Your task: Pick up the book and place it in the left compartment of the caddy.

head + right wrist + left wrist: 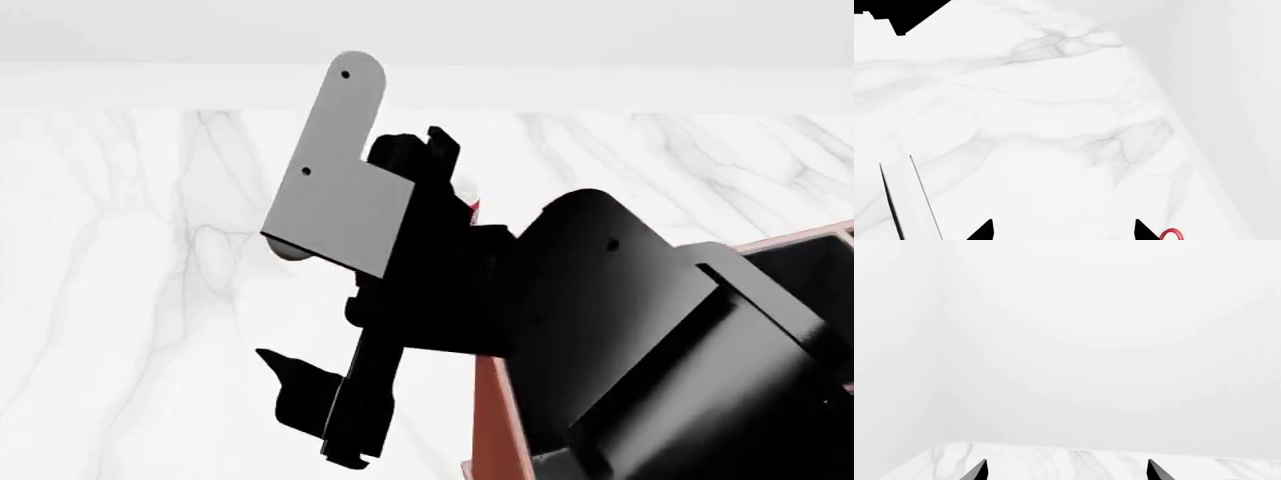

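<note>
left wrist: left gripper [1066,474] tips spread over marble table [1074,460], grasping nothing | head: arm [587,320] hides the caddy [491,420] and book; blind lowering risks striking its rim | right wrist: right gripper [1063,231] tips spread, empty; book at lower left.

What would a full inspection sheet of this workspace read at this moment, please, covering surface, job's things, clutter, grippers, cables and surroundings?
Surface: white marble table, grey-veined.
Job's things: caddy shows only at the head view's lower right, mostly hidden by a black arm. The left compartment is hidden. The book is seen as a pale slab with a black edge.
Clutter: red curved bit beside a right fingertip, too little shown to name.
Grippers: left gripper open, empty; right gripper open, empty.
Cables: nothing seen.
Surroundings: plain white wall.
</note>
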Motion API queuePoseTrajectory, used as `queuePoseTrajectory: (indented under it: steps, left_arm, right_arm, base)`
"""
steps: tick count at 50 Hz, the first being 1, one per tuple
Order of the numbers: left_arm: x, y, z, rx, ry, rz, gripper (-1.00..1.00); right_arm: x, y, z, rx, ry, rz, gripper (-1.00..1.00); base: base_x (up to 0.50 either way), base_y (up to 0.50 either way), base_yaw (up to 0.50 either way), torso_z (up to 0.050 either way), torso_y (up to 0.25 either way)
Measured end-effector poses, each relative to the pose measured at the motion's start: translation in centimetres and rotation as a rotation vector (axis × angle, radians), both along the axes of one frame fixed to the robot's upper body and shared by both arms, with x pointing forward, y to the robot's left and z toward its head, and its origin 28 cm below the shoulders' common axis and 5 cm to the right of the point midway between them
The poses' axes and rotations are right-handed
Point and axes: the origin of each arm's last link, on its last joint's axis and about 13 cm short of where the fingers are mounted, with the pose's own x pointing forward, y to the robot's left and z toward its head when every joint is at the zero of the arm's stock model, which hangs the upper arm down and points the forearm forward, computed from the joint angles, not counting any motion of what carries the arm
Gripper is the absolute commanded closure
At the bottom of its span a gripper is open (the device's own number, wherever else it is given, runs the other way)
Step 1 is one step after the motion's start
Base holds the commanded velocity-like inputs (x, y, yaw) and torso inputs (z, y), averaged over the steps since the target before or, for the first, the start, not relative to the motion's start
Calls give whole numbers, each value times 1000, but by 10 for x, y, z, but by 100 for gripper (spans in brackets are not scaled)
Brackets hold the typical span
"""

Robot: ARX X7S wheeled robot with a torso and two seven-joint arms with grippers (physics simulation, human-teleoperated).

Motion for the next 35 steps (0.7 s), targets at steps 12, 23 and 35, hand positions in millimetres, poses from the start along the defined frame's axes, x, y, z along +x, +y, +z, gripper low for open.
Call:
queuePoseTrajectory:
  steps: [12,23,35]
  left_arm:
    - [0,1,0,-5,-1,2,-100]
    - [0,3,1,-11,-4,9,-100]
    - [-1,4,2,-15,-7,13,-100]
  right_arm:
    - [5,10,3,-48,24,45,-100]
    - [6,16,2,-56,54,81,-100]
    - [8,21,-6,-50,108,123,-100]
  base:
    - [0,0,0,0,0]
    - [0,0,0,0,0]
    - [0,0,0,0,0]
